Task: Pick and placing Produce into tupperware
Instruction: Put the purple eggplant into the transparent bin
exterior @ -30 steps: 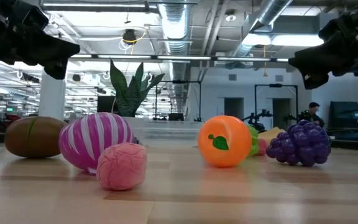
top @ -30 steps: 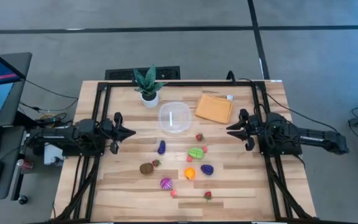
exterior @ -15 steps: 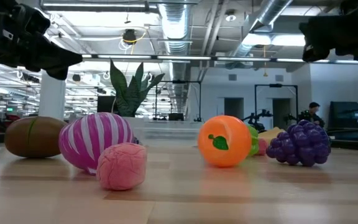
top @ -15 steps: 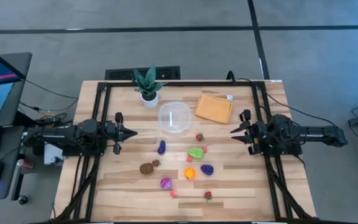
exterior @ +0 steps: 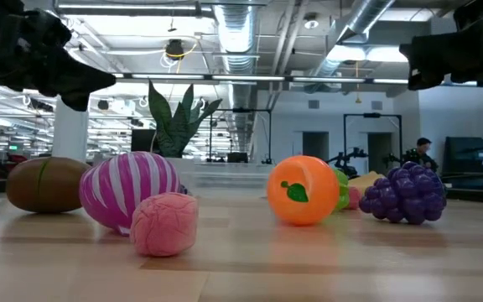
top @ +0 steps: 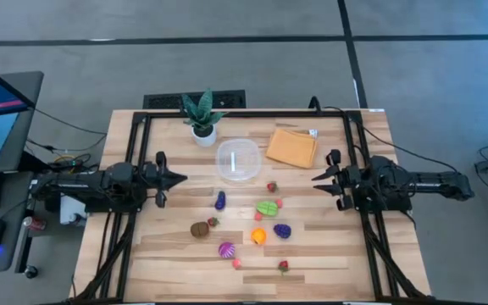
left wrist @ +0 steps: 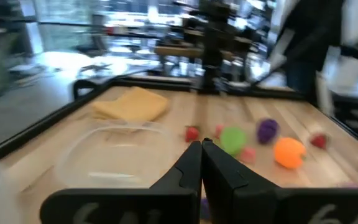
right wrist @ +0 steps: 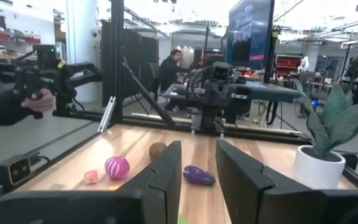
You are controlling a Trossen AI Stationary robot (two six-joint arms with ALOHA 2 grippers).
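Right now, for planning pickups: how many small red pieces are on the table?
3, not counting the pink ones: one red piece close beside the tupperware, one beside the brown fruit, another alone near the table's front edge. None seems hidden.

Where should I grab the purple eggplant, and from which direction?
Grip the purple eggplant across its narrow middle, coming straight down from above. It lies flat on the table, elongated and slightly tilted toward the tupperware, so turn the fingers crosswise to its length. Space around it looks open. The left tool is nearer; the right tool waits across.
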